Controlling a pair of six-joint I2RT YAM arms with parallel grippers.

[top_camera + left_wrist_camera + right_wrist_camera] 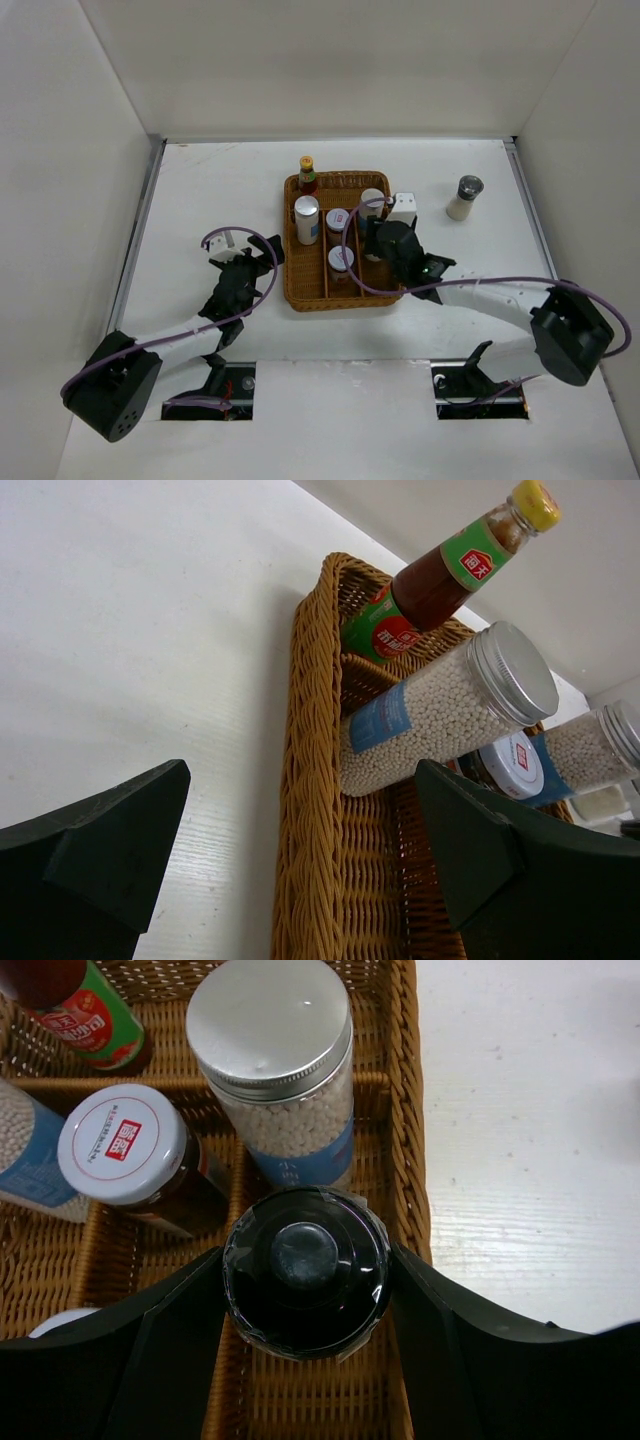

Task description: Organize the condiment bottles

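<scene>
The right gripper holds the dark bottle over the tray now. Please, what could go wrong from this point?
1. The dark bottle in the right gripper is very close to the silver-lidded cylinder; lowering it may knock that cylinder over.
2. The fingers lie over the wicker tray's wall and a divider, so opening them could catch the wicker and shift the tray.

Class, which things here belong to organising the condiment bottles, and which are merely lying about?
Job: red sauce bottle, white cylinders, red-labelled jars, dark bottle in the right claw, beige shaker.
Merely there: wicker tray, table.
</scene>
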